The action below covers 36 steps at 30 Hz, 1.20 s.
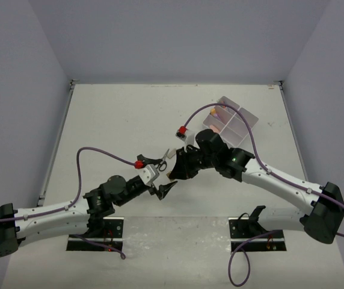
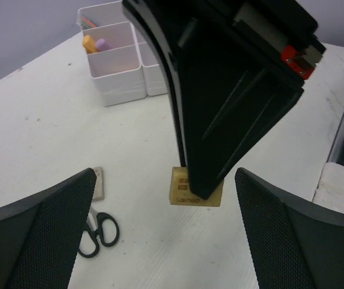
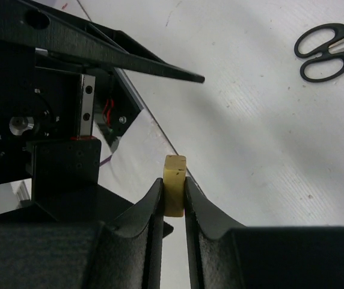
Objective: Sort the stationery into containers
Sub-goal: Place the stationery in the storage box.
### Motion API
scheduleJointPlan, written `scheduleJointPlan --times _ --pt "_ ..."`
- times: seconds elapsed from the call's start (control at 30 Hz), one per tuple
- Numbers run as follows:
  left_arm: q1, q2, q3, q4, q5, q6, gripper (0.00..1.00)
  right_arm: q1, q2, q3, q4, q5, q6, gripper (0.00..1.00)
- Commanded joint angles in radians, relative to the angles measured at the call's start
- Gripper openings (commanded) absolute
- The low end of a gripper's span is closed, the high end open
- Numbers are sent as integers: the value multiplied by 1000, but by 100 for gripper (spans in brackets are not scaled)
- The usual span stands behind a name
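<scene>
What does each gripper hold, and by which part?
Right gripper pinches the eraser by its broad faces, one end protruding. Left gripper is open, empty.

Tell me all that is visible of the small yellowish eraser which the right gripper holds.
The eraser is a small, pale yellow-tan rectangular block. It looks rubbery, and one broad face carries faint brown print too small to read. The right gripper pinches its two broad faces, with one end sticking out beyond the tips. Nothing else touches it; it is held clear of the table.
</scene>
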Motion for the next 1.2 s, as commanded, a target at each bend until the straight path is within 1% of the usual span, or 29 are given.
scheduleJointPlan --times 0.0,0.07,0.13,0.17,0.2,0.23,0.27,0.3,0.33,0.37,0.47,0.5,0.53,0.6,0.67,0.73,0.83,0.93,1.07,1.17 --pt "3 -11 35 8 -169 -84 100 -60 1 62 -36 129 -77 0" --pt "3 -19 61 -48 -210 -154 100 -147 14 79 -64 145 -111 0" --pt "3 -26 107 -154 -239 -214 100 -214 18 91 -92 169 -154 0" --pt "3 -33 126 -195 -274 -272 100 -263 19 113 -107 248 -171 0" --pt "3 -35 157 -254 -308 -278 100 -285 21 132 -126 255 -193 0" --pt "3 -36 194 -391 -348 -360 100 -301 30 148 -158 337 -236 0" --pt "3 -32 269 -488 -413 -454 100 -324 38 182 -175 379 -258 0" --pt "3 -31 318 -575 -422 -465 100 -338 47 203 -192 406 -279 0" --pt "3 -20 361 -733 -474 -548 100 -349 64 221 -213 448 -306 0" --pt "3 -11 431 -809 -507 -604 100 -365 71 251 -221 469 -310 0" --pt "3 -34 512 -949 -475 -611 100 -384 102 312 -234 445 -347 0" --pt "3 -44 526 -982 -462 -612 100 -384 116 331 -246 488 -397 0" --pt "3 -62 537 -1021 -442 -604 100 -386 136 345 -253 578 -453 0" --pt "3 -94 539 -1050 -399 -569 100 -402 186 366 -255 776 -563 0" --pt "3 -124 514 -1041 -365 -508 100 -418 265 399 -257 862 -646 0" --pt "3 -137 485 -1030 -386 -495 100 -439 319 429 -257 911 -675 0" --pt "3 -129 484 -1049 -394 -502 100 -459 346 444 -257 911 -681 0" --pt "3 -139 477 -1048 -408 -503 100 -463 348 422 -254 891 -689 0" --pt "3 -158 467 -1036 -393 -500 100 -496 372 381 -236 917 -684 0" --pt "3 -157 466 -1036 -392 -500 100 -499 380 375 -239 904 -671 0"
